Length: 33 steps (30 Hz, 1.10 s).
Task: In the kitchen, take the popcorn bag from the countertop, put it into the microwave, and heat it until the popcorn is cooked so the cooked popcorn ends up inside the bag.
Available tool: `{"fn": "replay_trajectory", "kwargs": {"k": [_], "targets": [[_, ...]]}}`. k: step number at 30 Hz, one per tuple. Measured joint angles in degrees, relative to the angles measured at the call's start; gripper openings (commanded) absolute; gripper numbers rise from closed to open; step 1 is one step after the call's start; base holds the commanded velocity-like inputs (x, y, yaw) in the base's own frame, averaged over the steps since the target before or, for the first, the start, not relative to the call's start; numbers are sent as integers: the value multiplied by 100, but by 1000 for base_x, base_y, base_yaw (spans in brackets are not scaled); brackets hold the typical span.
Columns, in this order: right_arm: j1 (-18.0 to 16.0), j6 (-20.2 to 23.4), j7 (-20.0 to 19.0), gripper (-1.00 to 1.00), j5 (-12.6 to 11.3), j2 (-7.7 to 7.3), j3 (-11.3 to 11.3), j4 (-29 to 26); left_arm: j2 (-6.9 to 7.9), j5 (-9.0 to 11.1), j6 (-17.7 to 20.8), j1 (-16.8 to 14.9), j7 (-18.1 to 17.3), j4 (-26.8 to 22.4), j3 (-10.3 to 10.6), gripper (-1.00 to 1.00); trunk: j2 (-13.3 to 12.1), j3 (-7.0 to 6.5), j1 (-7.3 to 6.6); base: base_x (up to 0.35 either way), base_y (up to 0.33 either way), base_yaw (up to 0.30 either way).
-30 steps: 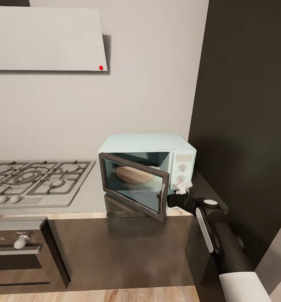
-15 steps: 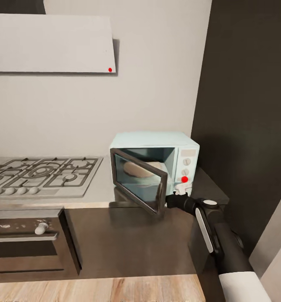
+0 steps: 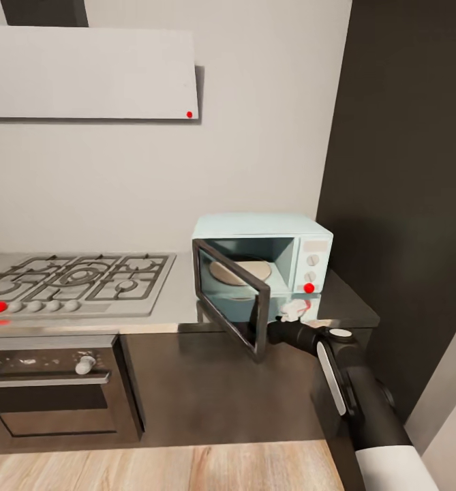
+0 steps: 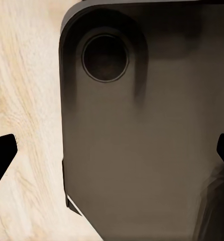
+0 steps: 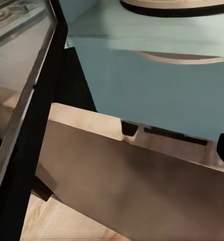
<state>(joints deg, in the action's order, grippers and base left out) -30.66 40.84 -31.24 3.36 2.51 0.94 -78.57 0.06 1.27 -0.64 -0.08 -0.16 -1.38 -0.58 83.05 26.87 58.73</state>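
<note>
Head view shows the right gripper (image 3: 294, 312) just beside the dark glass door (image 3: 233, 303)'s free edge; whether its jaws are parted, I cannot tell. Better to swing that door wider first. The pale mint-blue microwave (image 3: 265, 262) stands on the grey steel countertop (image 3: 170, 307), its cavity just beyond the jaws.

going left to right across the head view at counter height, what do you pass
gas hob → bare strip of countertop → open microwave door → microwave with its red dot → dark tall panel
</note>
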Motion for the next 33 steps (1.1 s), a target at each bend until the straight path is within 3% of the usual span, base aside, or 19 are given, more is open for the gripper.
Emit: {"fn": "replay_trajectory", "kwargs": {"k": [9,25,31,33], "targets": [[3,9,9,100,1,-1,8,-18,-13,0,0,0,0,0,-2,100,0,0,0,0,84,0],[3,-16,-12,100,29,-70,-2,-89,-16,0,-8,0,2,0,-11,100,0,0,2,-67,254,0],[2,-32,-878,100,100,-103,-3,-108,-14,0,-8,1,1,-1,-10,100,0,0,2,-210,203,0],[3,-69,-1012,100,201,-108,-147,-103,-14,0,-8,1,0,-1,-9,100,0,0,2,-127,119,0]]}}
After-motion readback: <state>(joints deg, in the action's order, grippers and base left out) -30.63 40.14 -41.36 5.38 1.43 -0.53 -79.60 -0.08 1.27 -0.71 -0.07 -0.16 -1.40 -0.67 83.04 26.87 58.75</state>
